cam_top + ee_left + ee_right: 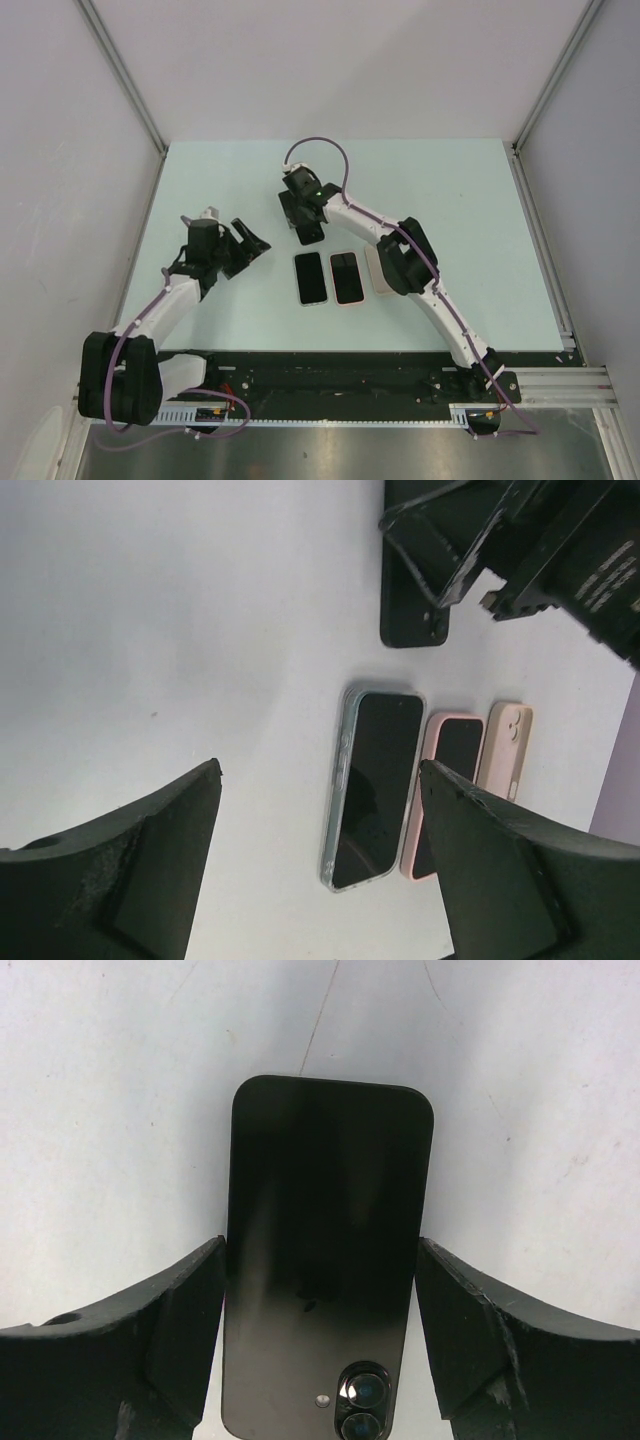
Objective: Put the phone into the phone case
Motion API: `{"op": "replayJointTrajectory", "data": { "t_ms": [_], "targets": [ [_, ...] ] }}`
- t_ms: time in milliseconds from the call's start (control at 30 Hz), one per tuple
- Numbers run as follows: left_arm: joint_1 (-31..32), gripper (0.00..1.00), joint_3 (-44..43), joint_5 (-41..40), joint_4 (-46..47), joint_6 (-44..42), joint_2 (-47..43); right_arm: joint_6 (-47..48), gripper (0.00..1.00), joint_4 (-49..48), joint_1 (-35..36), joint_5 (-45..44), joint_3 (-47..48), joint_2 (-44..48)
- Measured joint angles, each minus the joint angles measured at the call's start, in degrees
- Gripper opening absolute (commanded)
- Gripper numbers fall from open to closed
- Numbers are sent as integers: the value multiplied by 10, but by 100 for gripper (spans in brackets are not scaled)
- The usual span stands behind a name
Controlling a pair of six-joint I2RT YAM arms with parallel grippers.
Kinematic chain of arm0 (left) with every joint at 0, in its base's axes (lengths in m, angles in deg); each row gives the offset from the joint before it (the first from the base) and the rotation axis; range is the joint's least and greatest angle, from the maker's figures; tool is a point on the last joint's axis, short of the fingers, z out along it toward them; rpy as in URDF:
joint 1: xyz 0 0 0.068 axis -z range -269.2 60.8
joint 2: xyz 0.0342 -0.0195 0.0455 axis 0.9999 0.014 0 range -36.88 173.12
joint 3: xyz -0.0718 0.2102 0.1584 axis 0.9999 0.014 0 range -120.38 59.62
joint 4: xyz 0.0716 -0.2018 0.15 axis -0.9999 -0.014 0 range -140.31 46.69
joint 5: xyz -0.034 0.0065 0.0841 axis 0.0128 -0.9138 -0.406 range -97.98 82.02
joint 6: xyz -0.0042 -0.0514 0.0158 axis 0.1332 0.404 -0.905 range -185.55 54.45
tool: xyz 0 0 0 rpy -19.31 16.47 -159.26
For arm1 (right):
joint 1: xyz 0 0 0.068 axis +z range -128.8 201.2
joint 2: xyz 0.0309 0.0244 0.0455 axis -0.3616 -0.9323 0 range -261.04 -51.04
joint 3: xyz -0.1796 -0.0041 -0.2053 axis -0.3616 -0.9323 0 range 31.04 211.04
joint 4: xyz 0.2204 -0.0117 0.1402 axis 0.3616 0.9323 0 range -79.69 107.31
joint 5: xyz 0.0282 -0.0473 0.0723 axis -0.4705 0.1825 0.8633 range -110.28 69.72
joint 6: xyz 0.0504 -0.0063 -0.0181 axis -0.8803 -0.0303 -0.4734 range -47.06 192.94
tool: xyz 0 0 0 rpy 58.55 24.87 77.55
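The black phone [330,1160] lies back-up on the pale green table [450,200], towards its far middle, enclosed by plain grey walls [350,70]. The right gripper [320,1260] is spread, one finger along each long edge. The left gripper [320,770] hangs released over bare tabletop. Nearer lie a clear-cased phone [311,277], a pink-cased phone [346,277] and a beige case [505,750] in a row

Black phone [330,1190] back: glossy, smooth (mirror-like reflections). Desk [110,1080]: matt, faint scuffs. Right end effector [320,1250]: matt black, grainy plastic look.
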Motion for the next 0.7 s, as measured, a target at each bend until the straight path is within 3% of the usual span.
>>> {"op": "replayJointTrajectory", "data": {
  "t_ms": [700],
  "targets": [
    [-30, 80, 109, 12, 0, 19, -33, -52, 59, -5, 64, 35, 25, -12]
  ]
}}
